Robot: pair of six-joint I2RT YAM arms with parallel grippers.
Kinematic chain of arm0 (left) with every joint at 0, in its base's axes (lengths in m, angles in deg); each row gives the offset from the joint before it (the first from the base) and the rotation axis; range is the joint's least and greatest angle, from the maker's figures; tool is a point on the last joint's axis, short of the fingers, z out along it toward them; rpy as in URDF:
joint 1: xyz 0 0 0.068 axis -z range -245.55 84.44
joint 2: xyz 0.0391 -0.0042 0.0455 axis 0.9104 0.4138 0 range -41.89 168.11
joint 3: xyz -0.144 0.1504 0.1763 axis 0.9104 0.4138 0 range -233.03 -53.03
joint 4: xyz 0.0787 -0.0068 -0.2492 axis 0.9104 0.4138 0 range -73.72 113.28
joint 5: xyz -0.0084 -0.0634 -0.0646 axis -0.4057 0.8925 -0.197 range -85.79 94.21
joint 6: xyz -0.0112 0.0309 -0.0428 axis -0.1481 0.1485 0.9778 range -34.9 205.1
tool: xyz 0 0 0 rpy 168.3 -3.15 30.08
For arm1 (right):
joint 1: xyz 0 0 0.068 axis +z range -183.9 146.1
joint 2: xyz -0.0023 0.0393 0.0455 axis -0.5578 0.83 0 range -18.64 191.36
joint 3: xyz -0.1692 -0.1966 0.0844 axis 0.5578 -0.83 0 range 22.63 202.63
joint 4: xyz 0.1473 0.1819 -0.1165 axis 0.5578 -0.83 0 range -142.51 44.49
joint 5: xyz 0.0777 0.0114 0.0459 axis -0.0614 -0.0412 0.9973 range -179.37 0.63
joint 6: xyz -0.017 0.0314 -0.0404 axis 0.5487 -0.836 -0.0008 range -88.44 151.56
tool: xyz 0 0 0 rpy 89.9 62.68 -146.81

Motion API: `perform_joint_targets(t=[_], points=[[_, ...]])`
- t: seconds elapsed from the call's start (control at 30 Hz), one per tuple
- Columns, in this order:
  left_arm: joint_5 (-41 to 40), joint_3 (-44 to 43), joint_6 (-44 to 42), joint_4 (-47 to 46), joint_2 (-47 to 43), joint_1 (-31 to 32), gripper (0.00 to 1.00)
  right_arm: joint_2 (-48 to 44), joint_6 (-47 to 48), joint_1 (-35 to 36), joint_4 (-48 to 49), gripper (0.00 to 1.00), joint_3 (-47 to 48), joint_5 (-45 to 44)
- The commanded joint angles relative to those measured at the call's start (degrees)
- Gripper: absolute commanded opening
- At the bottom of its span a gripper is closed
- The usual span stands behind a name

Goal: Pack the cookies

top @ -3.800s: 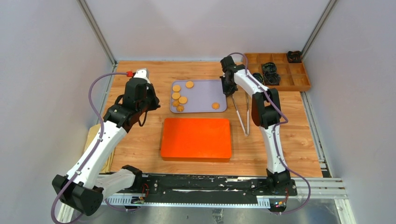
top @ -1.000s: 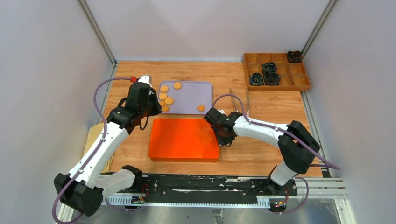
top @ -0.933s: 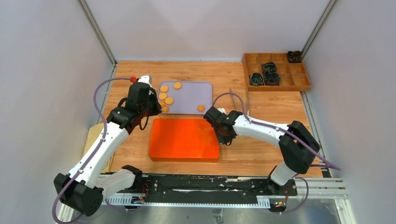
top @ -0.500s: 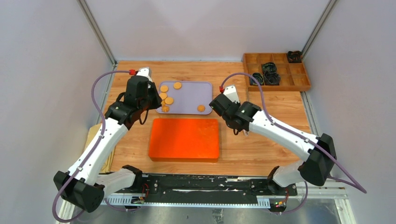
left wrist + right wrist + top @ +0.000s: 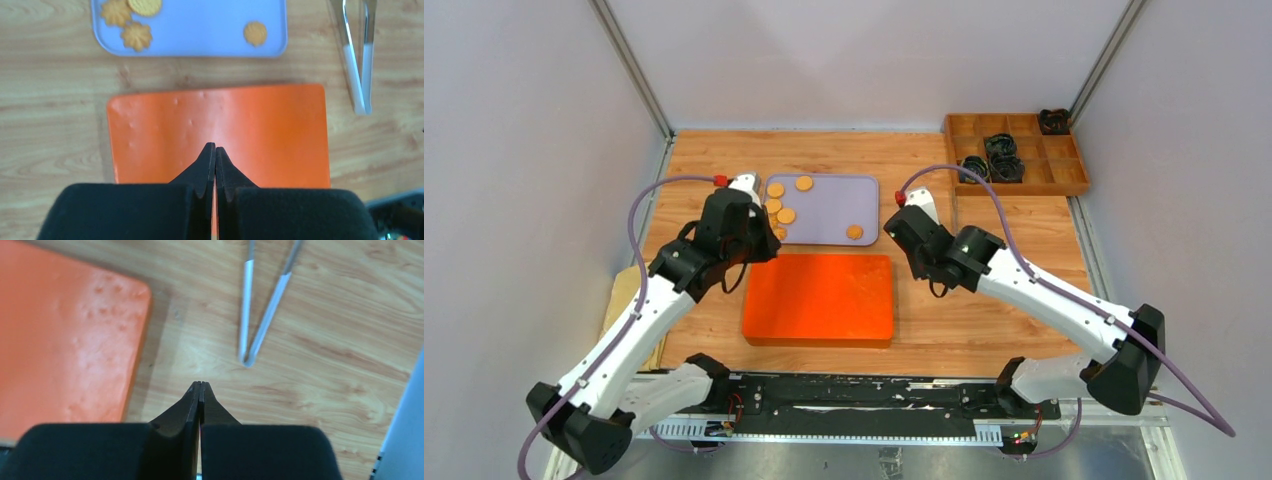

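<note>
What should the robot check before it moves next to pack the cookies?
1. Left pincer empty: ok, shut on nothing.
2. Right pincer empty: ok, shut on nothing.
3. Cookies on the lavender tray: ok, none packed yet.
4. Tongs lying free: ok, neither pincer holds them.
5. Orange box open: not ok, it looks closed.

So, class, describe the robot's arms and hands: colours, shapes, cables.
Both the left arm and right arm have white links, black joints and a purple cable with a red plug. The left hand and right hand each have two black tapering fingers.
</note>
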Motion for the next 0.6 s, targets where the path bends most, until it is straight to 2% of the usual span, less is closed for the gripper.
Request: perform_joint_targets(t=[0.0,0.2,0.33,0.57], points=[[2.6,2.7,3.3,7.9,-5.8,3.8,0.00,-2.6,-0.4,3.3,1.9,0.00,-4.3,10.4],[3.1,9.0,7.0,15.9,-11.1,10.5,0.00,-2.2,1.6,8.0,5.5,0.00,-7.1,19.3],[4.0,16.1,11.6,16.7,-14.5,15.3,0.00,-0.1,0.1,11.3,8.1,0.00,-8.7,23.1],[1.4,23.2,18.8,17.6,-12.6,27.8,0.00,4.0,-2.5,14.9,12.7,0.00,-12.0,27.2]])
